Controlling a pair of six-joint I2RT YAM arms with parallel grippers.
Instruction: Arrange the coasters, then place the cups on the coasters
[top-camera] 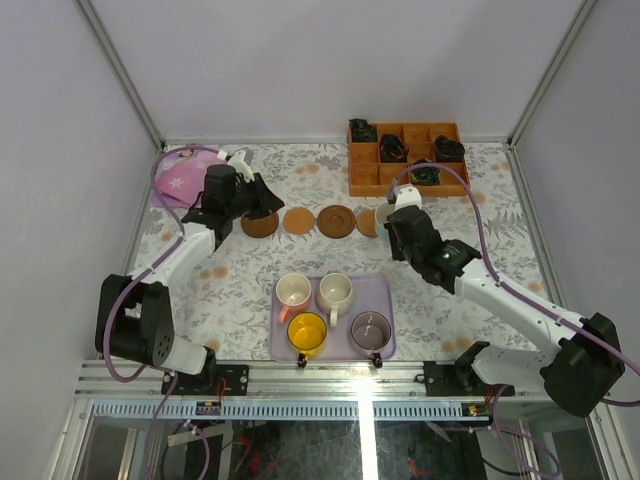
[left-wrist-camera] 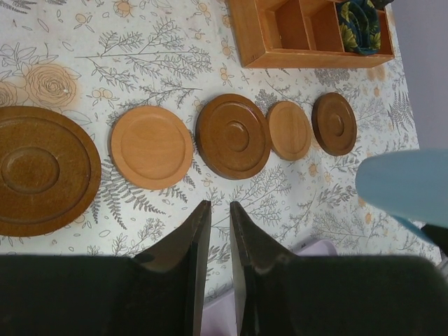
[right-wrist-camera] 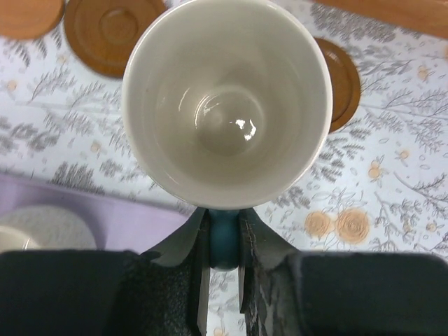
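With the left gripper nearly closed and empty, the right gripper pinches the light blue cup by its handle above the 5 coasters, where it could swing and land off-centre.

No readable text in any view.
I am seeing no legible words, labels, brands or numbers anywhere.

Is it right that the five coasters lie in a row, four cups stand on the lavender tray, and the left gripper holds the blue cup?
Not quite: the right gripper holds the blue cup, by its handle, as the right wrist view shows. The left gripper holds nothing.
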